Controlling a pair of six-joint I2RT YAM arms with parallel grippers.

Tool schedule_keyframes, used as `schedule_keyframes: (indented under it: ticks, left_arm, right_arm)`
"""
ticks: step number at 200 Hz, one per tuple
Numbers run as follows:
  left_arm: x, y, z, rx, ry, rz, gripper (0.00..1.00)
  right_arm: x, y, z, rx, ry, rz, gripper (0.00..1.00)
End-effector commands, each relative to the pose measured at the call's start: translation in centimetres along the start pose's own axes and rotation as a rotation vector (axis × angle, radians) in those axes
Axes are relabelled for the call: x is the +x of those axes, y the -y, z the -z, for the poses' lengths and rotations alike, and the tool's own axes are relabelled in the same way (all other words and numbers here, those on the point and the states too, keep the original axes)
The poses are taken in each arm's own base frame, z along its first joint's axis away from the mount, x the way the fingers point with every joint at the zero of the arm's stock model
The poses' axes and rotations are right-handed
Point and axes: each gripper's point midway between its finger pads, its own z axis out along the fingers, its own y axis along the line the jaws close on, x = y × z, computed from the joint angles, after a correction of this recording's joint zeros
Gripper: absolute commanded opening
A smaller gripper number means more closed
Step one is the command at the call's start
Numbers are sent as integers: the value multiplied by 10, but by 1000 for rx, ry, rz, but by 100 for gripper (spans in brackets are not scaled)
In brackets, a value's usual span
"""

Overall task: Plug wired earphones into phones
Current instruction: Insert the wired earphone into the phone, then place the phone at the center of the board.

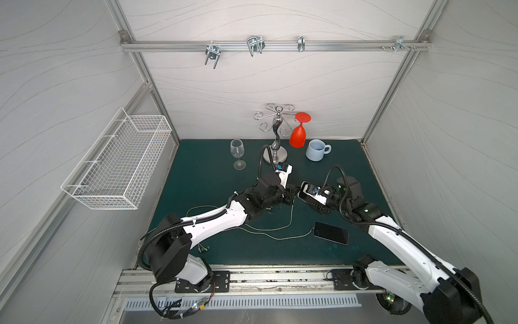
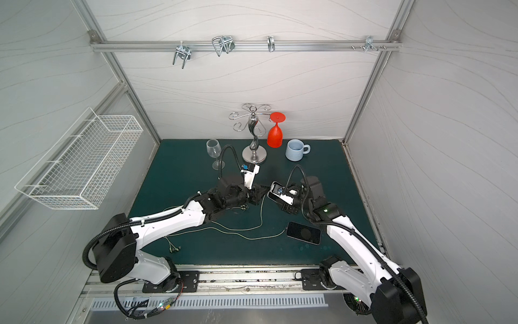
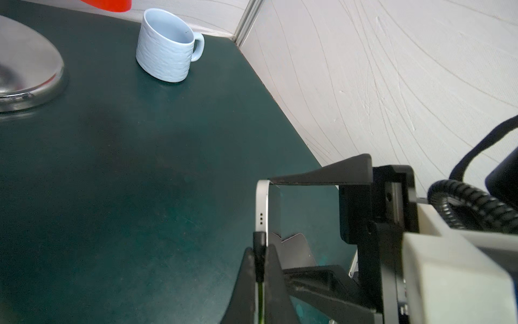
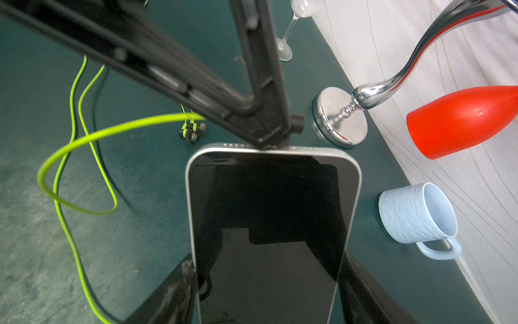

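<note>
Roughly halfway: one phone (image 1: 330, 232) lies apparently plugged in near the desk's (image 1: 196, 182) front-right corner; mid-desk, the right gripper (image 3: 280, 224) clamps a second phone (image 4: 269, 224), the left gripper (image 3: 259, 254) pinching the plug (image 3: 259, 244) at its edge.

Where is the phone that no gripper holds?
In both top views the phone lies flat on the mat, front right, beside the right arm, an earphone cable reaching its end.

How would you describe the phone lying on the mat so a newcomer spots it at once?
Find the green mat, then its front part beside the right arm. The phone lies flat there, screen up. Unlike it, the other phone is gripped in the right end effector.
</note>
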Motion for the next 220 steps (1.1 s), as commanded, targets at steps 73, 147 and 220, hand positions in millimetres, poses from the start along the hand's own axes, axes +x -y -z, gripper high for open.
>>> schedule_keyframes:
  ticks: [73, 147, 220]
  left_arm:
    - [-22, -2, -6, -28, -47, -59, 22]
    - [-58, -12, 47, -46, 79, -49, 89]
    - [-44, -60, 102, -257, 132, -121, 88]
  right_arm:
    - [-9, -6, 10, -34, 33, 98, 64]
    - [50, 36, 8, 14, -121, -29, 63]
    - [153, 60, -28, -130, -424, -136, 65]
